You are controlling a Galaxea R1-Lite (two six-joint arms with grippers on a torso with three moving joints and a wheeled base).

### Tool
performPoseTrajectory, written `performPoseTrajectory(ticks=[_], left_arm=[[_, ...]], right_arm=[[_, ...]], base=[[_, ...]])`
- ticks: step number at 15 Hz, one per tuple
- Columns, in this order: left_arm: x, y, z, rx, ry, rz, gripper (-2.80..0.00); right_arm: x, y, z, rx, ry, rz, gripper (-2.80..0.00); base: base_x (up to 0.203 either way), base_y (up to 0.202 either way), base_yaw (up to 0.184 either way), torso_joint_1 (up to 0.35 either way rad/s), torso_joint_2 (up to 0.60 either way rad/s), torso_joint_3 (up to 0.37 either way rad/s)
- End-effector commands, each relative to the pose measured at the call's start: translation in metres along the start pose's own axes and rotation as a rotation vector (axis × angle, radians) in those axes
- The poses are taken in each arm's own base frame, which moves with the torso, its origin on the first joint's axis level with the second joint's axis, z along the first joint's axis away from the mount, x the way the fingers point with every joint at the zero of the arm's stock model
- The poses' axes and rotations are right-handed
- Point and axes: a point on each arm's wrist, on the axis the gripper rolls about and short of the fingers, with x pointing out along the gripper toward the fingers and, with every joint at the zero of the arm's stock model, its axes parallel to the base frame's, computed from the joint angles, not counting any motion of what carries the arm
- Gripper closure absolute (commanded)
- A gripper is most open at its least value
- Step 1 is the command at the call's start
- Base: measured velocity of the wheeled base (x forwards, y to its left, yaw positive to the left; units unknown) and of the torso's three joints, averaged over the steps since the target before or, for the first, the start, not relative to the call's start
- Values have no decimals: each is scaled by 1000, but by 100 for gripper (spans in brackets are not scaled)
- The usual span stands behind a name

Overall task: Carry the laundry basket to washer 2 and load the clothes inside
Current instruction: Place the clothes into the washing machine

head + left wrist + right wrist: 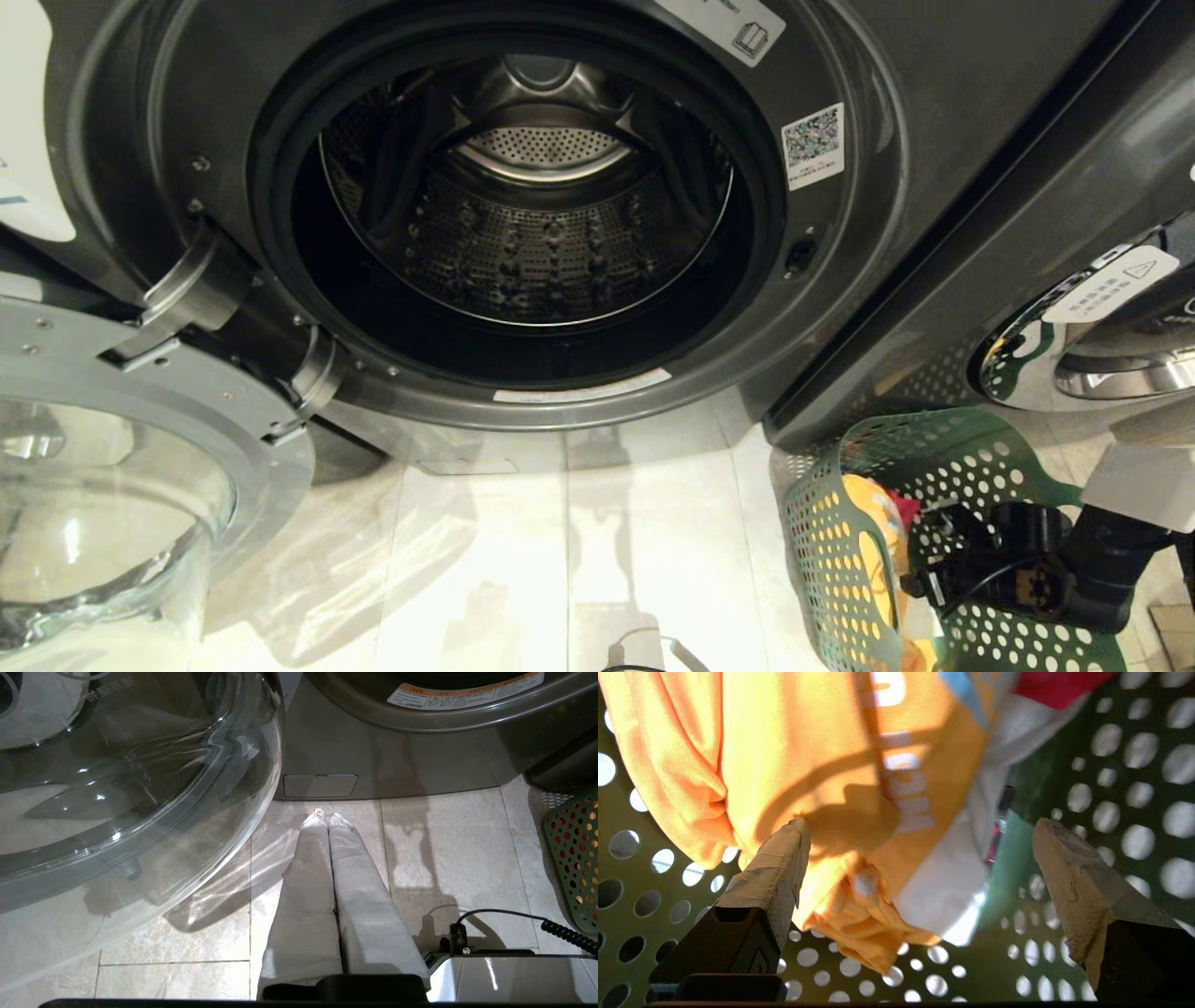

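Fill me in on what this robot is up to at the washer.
The washer stands with its door swung open and its drum bare. The laundry basket sits on the floor to its right. The right gripper is inside it, open, fingers either side of the yellow-orange garment. The left gripper is shut, idle over the tiles.

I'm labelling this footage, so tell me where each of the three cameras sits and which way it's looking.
Head view: on the robot's head, looking down and forward into washer 2, door open; right gripper reaches into the laundry basket.
Left wrist view: behind the shut left gripper, facing the floor tiles below the washer.
Right wrist view: inside the basket, open jaws facing the clothes.
Shared: head and left wrist both show washer, glass door and basket.
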Motion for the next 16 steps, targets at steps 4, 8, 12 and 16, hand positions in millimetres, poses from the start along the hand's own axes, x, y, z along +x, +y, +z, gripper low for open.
performPoseTrajectory(ticks=[4, 8, 12, 16], left_arm=[[0, 0, 0, -1, 0, 1, 0], [0, 0, 0, -1, 0, 1, 0], [0, 0, 0, -1, 0, 1, 0], [0, 0, 0, -1, 0, 1, 0]], right_arm=[[27, 20, -22, -14, 47, 59, -280], [51, 19, -30, -43, 17, 12, -280], [61, 17, -39, -41, 27, -9, -280], [64, 22, -52, -21, 73, 7, -280]], base=[[0, 0, 0, 0, 0, 0], [0, 0, 0, 0, 0, 0], [0, 0, 0, 0, 0, 0], [0, 0, 0, 0, 0, 0]])
